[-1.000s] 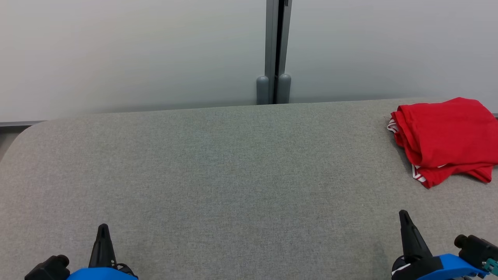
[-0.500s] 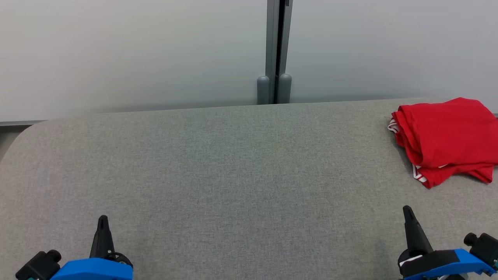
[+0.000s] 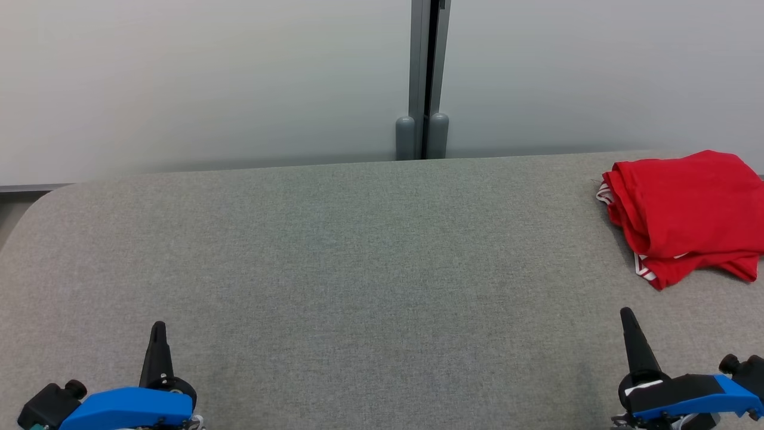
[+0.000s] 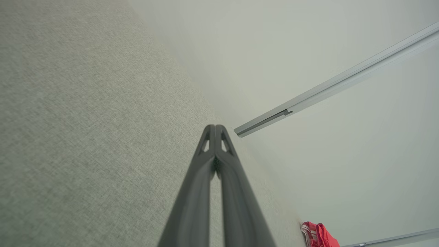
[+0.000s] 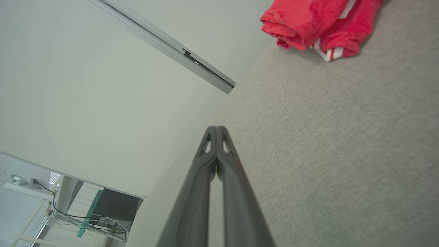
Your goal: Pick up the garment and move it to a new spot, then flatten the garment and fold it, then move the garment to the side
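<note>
I have the red garment (image 3: 686, 209) lying in a loosely folded bundle at the far right corner of the grey fabric-covered worktop (image 3: 358, 269). Its right side is cut off by the edge of the head view. A white-and-red striped trim peeks out along its left side and at its near corner, and the right wrist view shows the same striped edge tucked under the red folds.

My left gripper (image 3: 157, 327) hovers over the near left part of the worktop, fingers pressed together at the tips, with nothing between them. My right gripper (image 3: 625, 313) is over the near right part, its fingers likewise closed on nothing. It is well apart from the garment, which lies beyond it towards the far edge.

Behind the far edge stand pale partition panels (image 3: 209, 83) joined by a grey post (image 3: 423, 71). Off past the worktop's end, the right wrist view catches a dark box (image 5: 116, 205) with cables (image 5: 61, 214) trailing beside it.
</note>
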Robot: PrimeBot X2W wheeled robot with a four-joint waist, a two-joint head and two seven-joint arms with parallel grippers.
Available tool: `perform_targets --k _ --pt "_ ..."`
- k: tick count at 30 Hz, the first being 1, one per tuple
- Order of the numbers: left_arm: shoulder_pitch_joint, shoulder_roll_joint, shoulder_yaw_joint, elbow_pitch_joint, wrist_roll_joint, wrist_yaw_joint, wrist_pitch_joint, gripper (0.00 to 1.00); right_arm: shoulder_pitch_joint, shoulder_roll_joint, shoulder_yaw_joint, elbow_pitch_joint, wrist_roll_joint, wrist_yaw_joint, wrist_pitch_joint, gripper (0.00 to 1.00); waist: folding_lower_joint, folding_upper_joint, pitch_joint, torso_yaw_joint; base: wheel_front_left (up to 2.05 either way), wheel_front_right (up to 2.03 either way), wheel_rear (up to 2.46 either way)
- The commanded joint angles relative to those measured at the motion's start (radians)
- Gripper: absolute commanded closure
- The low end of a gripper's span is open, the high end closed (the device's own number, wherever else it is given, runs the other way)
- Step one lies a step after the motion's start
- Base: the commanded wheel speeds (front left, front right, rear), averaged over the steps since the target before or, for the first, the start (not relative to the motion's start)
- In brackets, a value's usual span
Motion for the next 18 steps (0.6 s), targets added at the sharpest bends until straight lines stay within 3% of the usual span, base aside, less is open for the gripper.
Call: perform_targets --k 1,18 --pt "-0.027 0.002 0.005 -0.013 -0.033 -0.004 0.008 1.00 -0.029 -0.006 -0.006 -0.015 0.035 0.000 0.009 1.00 0.0000 -0.0002 0.000 0.000 0.00 0.00 0.00" --pt "-0.048 0.001 0.007 -0.026 -0.222 -0.013 0.055 1.00 -0.044 -0.006 -0.017 -0.020 0.219 0.000 0.055 1.00 0.0000 -0.0002 0.001 0.003 0.00 0.00 0.00"
